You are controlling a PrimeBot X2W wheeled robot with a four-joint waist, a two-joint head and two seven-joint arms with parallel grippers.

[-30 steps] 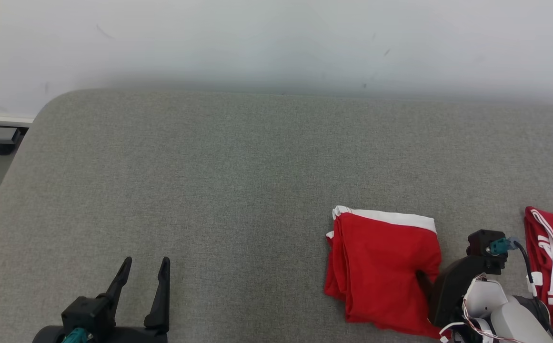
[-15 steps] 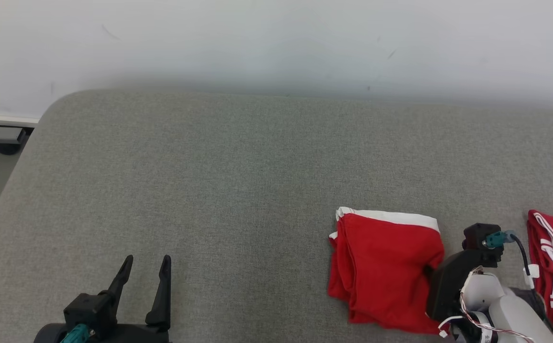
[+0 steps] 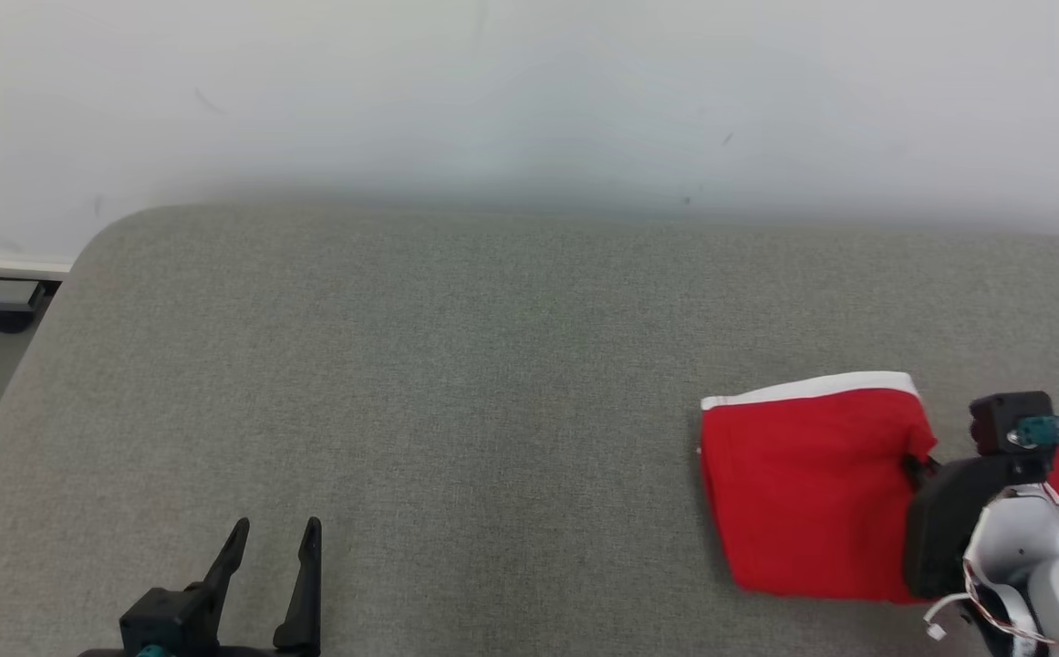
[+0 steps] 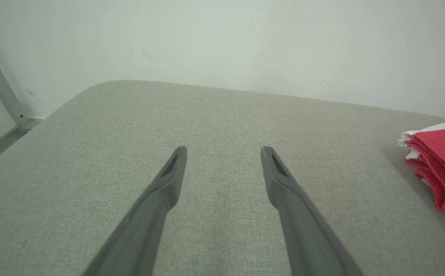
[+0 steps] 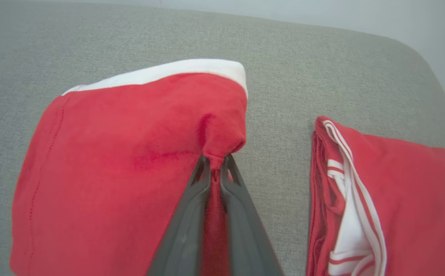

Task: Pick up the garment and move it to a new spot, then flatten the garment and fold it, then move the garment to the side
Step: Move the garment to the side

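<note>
Head view puts our right gripper [image 3: 918,464] at the lower right, pinched tight on the right edge of the folded red garment [image 3: 812,493]. The garment is being lifted off the grey padded surface [image 3: 401,411], its white band along the far side. From the right wrist we see the cloth gathered into a small peak between our fingertips. A second red garment [image 5: 406,180] with white stripes lies just beside it, not touching. Our left gripper [image 3: 276,527] hovers at the lower left, fingers spread, holding nothing.
</note>
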